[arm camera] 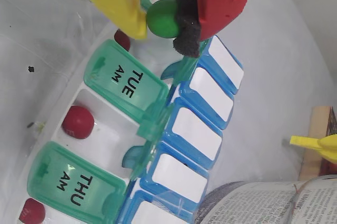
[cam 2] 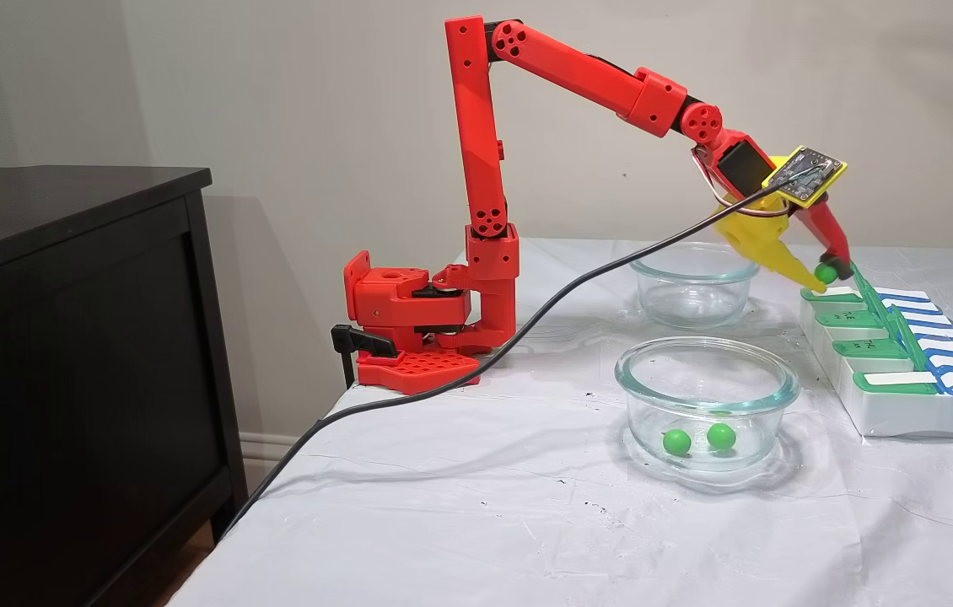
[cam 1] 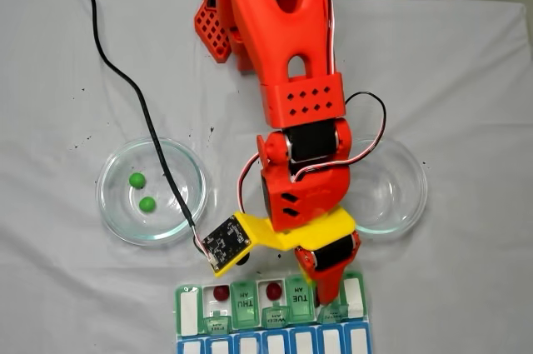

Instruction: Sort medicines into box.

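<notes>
Wrist view: gripper (arm camera: 167,21) pinching one green ball (arm camera: 164,18) above the pill box (arm camera: 158,129), red balls (arm camera: 78,122) in open cells; best centred over an open cell, lowered close, then released so it cannot bounce out.

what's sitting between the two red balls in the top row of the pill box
In a fixed view, a shut green lid marked THU AM lies between the two red balls in the pill box.
</notes>
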`<act>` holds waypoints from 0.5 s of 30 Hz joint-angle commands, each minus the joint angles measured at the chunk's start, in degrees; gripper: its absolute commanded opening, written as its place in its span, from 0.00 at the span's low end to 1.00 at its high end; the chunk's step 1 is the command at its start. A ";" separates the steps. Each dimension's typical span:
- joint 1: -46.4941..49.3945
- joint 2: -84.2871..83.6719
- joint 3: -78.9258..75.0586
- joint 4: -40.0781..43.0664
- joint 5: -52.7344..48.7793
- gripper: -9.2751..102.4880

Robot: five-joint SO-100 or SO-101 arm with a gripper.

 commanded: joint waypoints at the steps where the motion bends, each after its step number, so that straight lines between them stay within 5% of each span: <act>1: -1.32 2.02 -3.43 -3.25 0.26 0.08; 15: -1.85 6.33 -2.20 1.85 -0.53 0.08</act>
